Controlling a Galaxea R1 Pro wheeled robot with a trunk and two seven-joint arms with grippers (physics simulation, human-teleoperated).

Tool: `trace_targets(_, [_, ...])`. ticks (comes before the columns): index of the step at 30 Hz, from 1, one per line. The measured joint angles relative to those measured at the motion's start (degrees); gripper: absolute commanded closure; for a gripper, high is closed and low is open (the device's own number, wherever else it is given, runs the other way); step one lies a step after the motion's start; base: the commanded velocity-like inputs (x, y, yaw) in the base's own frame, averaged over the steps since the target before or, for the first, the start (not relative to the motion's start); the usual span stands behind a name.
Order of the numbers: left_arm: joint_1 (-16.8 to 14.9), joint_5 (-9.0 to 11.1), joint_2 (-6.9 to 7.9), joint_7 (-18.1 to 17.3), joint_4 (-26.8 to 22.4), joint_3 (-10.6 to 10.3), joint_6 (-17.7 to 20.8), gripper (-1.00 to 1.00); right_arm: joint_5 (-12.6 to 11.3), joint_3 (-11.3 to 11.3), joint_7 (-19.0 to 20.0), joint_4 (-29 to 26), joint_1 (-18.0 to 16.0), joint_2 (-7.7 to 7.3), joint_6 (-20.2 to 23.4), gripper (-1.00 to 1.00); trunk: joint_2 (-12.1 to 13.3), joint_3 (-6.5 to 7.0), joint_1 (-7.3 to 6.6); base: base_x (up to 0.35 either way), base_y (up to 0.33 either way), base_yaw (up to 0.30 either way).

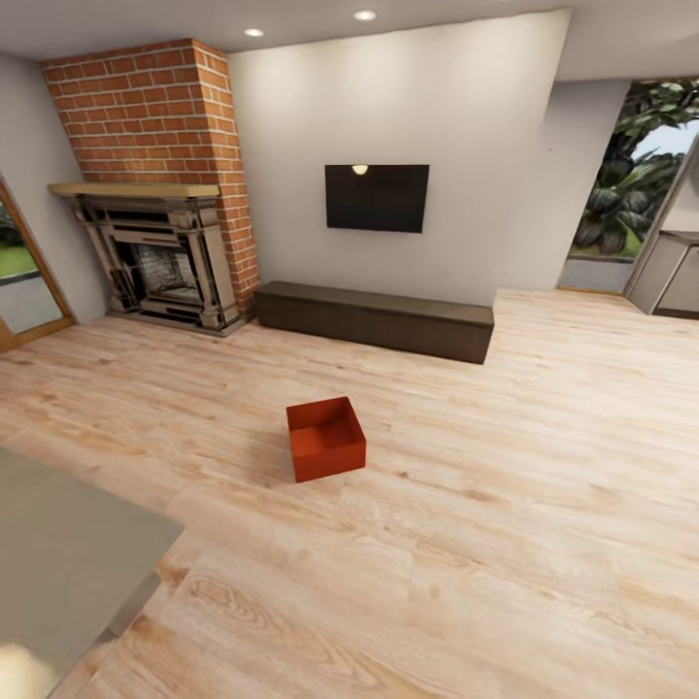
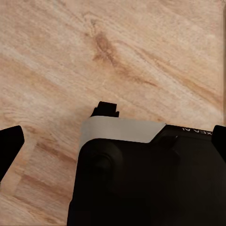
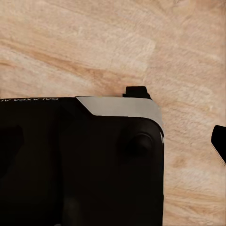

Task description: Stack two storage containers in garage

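Grey low table is occupying the near left corner while one red-orange storage container is sitting upright on the light wood plank floor, well short of one brick fireplace, one dark media bench and one wall-mounted TV; gripper opening cannot be determined from either wrist view.

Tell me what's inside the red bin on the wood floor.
The storage container looks empty: the head view shows bare red inner walls and part of its bottom. Its near wall hides the rest of the bottom. It stands upright on the wood plank floor.
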Motion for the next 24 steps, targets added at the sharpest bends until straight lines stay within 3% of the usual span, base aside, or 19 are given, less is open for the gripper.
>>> trace_targets(24, [0.0, 0.0, 0.0, 0.0, 0.0, 0.0, 0.0, -1.0, 0.0, 0.0, 0.0, 0.0, 0.0, 0.0, 0.0, -1.0, 0.0, 0.0, 0.0, 0.323, 0.0, 0.0])
